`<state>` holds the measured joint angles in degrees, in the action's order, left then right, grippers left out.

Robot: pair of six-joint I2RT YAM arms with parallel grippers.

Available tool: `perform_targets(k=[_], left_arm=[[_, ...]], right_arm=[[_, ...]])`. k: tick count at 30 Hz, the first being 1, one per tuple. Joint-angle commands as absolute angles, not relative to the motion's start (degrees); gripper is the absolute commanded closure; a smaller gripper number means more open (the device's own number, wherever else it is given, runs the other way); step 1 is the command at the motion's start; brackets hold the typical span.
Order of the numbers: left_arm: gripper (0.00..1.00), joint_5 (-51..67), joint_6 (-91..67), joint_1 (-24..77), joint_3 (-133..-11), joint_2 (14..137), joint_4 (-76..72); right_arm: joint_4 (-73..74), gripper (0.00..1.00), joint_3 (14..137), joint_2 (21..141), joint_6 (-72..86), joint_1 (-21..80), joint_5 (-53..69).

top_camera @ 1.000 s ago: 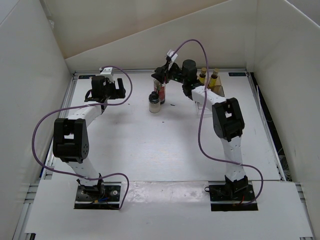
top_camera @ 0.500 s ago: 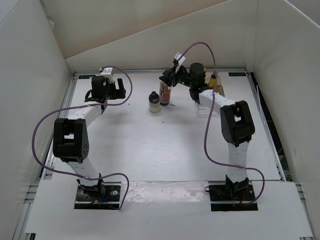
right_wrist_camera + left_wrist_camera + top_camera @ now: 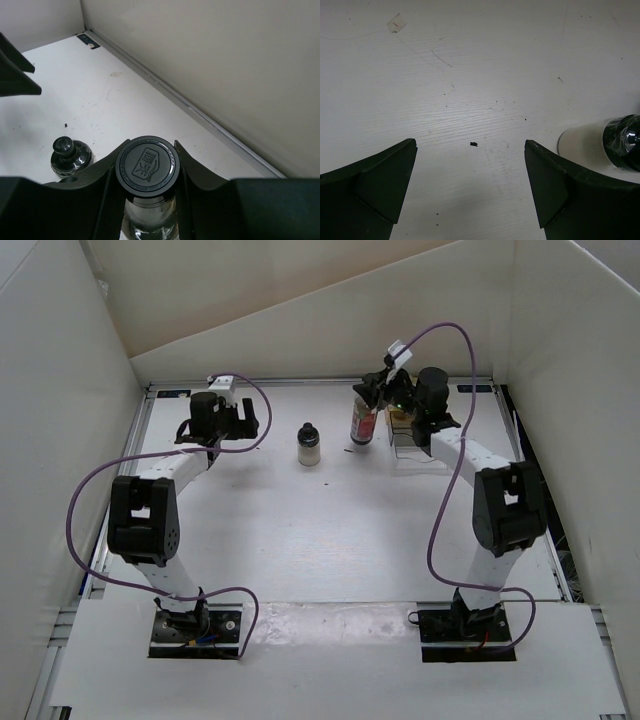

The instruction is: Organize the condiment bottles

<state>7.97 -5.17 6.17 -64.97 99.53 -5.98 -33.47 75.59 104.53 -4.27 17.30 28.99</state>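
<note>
Table (image 3: 300, 530) white, with faint grey scratches and a few dark specks. Walls (image 3: 300, 310) off-white, beige in the right wrist view. Arms (image 3: 175, 468) have white shells and black joints. Cables (image 3: 445, 327) purple. Tall bottle (image 3: 364, 425): clear glass, red label, matte black round cap with an embossed logo. Squat jar (image 3: 309, 447): whitish body, glossy black cap. Left gripper (image 3: 470, 147) black with a dark green tint. Right gripper (image 3: 147, 167) plain black. Rail (image 3: 200, 112) along the wall foot grey metal. Tape scrap (image 3: 396, 22) clear with a small red mark.
</note>
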Motion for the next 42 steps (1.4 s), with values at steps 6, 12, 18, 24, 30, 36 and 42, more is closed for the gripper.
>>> perform_targets(k=[6,12,18,24,30,36,42], left_arm=[[0.00,7.12,-4.04,8.17,-67.76,99.05,-4.92],[0.00,6.94,-3.52,9.31,-69.08,100.02,-4.13],[0.00,6.42,-3.34,9.93,-70.49,101.07,-3.60],[0.00,6.41,-3.25,10.81,-71.72,102.39,-3.25],[0.00,6.06,-3.08,11.07,-72.25,103.01,-3.16],[0.00,6.15,-2.99,11.16,-72.68,103.45,-2.90],[0.00,5.98,-2.81,11.51,-73.21,103.97,-2.81]], right_arm=[[-45.44,1.00,72.86,92.74,-6.24,13.54,25.58],[-46.05,1.00,70.23,90.01,-6.59,9.94,24.61],[-47.72,1.00,67.77,88.24,-5.37,6.33,23.82],[-49.30,1.00,65.66,87.27,-5.19,4.40,22.94],[-51.59,1.00,62.76,86.22,-4.22,2.64,21.89],[-53.17,1.00,59.94,85.25,-3.34,1.41,21.01],[-53.53,1.00,61.34,86.39,-2.99,0.97,21.00]])
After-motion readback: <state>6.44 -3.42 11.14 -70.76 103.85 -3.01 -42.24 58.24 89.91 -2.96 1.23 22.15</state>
